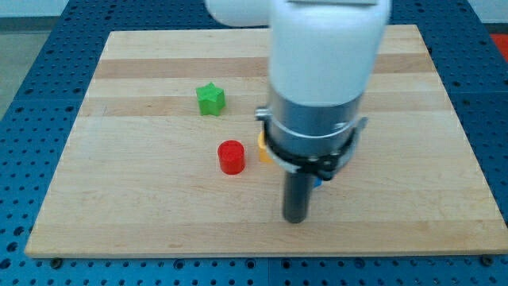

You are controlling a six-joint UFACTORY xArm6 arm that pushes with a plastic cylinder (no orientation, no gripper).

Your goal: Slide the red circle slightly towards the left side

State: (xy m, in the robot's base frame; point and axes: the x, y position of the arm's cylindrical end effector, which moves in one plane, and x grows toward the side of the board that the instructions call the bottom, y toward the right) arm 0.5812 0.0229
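The red circle is a short red cylinder on the wooden board, a little left of the view's centre. My tip is the lower end of the dark rod, resting below and to the right of the red circle, apart from it. A green star block lies above and left of the red circle. A yellow block sits just right of the red circle, mostly hidden behind the arm. A sliver of a blue block shows beside the rod, mostly hidden.
The arm's large white and grey body covers the board's upper middle. The board lies on a blue perforated table, with its edges near the view's left, right and bottom.
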